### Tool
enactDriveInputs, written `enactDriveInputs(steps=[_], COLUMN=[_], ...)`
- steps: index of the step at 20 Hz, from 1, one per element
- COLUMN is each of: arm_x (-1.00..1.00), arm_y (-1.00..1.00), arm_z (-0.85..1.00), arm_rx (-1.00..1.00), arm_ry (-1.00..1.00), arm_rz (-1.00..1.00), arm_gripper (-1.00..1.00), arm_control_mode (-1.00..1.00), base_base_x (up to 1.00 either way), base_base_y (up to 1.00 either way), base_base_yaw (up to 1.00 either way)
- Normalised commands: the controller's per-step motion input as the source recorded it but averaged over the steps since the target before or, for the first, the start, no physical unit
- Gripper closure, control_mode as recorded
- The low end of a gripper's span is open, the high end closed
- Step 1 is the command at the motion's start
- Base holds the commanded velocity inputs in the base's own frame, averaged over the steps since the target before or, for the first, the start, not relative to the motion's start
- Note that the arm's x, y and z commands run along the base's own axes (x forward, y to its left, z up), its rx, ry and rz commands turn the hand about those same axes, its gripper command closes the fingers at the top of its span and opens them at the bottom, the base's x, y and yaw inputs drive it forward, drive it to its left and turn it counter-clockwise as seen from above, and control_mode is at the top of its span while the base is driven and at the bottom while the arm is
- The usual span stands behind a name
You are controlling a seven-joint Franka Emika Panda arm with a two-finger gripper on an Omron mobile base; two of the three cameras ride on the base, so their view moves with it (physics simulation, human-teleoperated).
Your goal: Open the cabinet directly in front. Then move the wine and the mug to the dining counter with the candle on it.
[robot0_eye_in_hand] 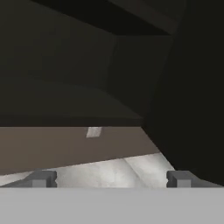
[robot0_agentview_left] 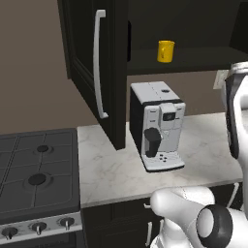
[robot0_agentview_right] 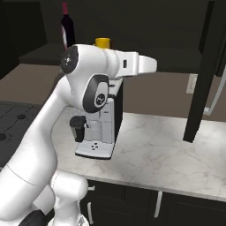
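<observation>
The dark wall cabinet [robot0_agentview_left: 82, 43] stands open, its left door swung out with a long pale bar handle [robot0_agentview_left: 100, 63]. On its lower shelf sits the yellow mug [robot0_agentview_left: 165, 51], whose top peeks over my arm [robot0_agentview_right: 102, 42]. Left of the mug stands the wine [robot0_agentview_right: 67, 27], a dark bottle with a red neck. The cabinet's right door [robot0_agentview_right: 201, 75] also hangs open. My gripper [robot0_eye_in_hand: 110, 179] is open with nothing between its widely spread fingertips [robot0_eye_in_hand: 41, 179], and faces the bare right part of the cabinet shelf [robot0_eye_in_hand: 65, 105]. The dining counter and the candle are out of view.
A white coffee machine [robot0_agentview_left: 157, 126] stands on the marble counter [robot0_agentview_left: 111, 169] under the cabinet. A gas stove [robot0_agentview_left: 36, 164] adjoins that counter on the left. A wall outlet [robot0_eye_in_hand: 93, 131] sits below the shelf. Dark base cabinets [robot0_agentview_right: 132, 203] run beneath.
</observation>
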Motion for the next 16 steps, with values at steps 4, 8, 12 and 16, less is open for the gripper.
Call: enactDriveInputs(steps=[4,8,12,16], arm_x=[-0.14,0.00,0.00,-0.16], arm_y=[1.00,1.00,1.00,0.98], arm_z=[-0.10,0.04,0.11,0.11], arm_rx=[0.04,0.07,0.06,0.10], arm_ry=[-0.02,0.00,0.00,-0.12], arm_rz=[0.29,0.25,0.21,0.08], arm_gripper=[-1.00,-1.00,-1.00,-1.00], arm_control_mode=[-1.00,-1.00,-1.00,-1.00], base_base_x=[0.00,0.00,0.00,0.00], base_base_y=[0.00,0.00,0.00,0.00], base_base_yaw=[0.00,0.00,0.00,0.00])
